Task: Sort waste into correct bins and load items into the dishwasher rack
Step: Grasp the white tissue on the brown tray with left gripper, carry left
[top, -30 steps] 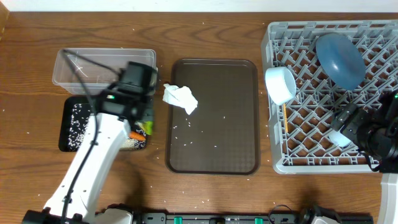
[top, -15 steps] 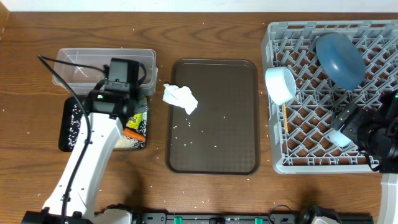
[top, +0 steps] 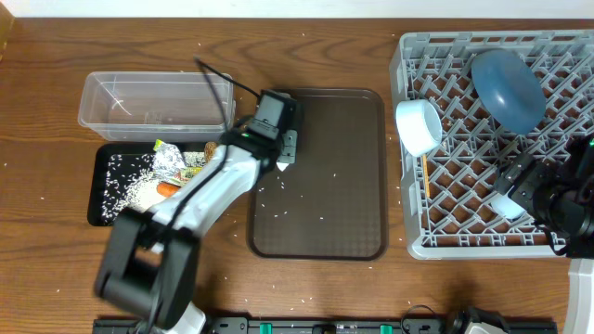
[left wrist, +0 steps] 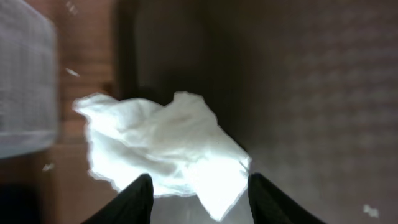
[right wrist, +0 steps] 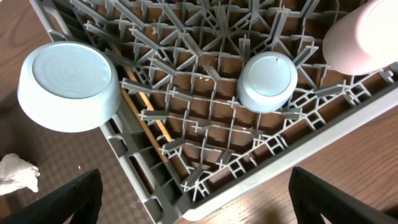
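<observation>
The crumpled white napkin [left wrist: 161, 143] lies at the left edge of the brown serving tray [top: 325, 204]. My left gripper [left wrist: 199, 200] hovers open right over it, hiding most of it in the overhead view, with its fingertips [left wrist: 138, 196] astride the napkin's near edge. Silver foil [top: 171, 164], a yellow-green wrapper [top: 192, 161], a carrot stick [top: 167, 186] and rice lie in the black tray [top: 104, 199]. The clear tub [top: 153, 102] stands behind that tray. In the rack [top: 445, 199] are a blue dish [top: 506, 88], a white bowl [right wrist: 68, 87], cups [right wrist: 268, 82] and wooden sticks [right wrist: 146, 102]. My right gripper [right wrist: 199, 208] is open above the rack's front edge.
Loose rice grains [top: 278, 190] are scattered on the brown tray and the wooden table [top: 37, 111]. A pinkish cup [right wrist: 367, 37] sits at the rack's right side. My left arm [top: 186, 213] crosses over the black tray's right end.
My left gripper swung right from above the black tray to the napkin and its jaws opened. The yellow-green wrapper now lies in the black tray. The right arm stayed still.
</observation>
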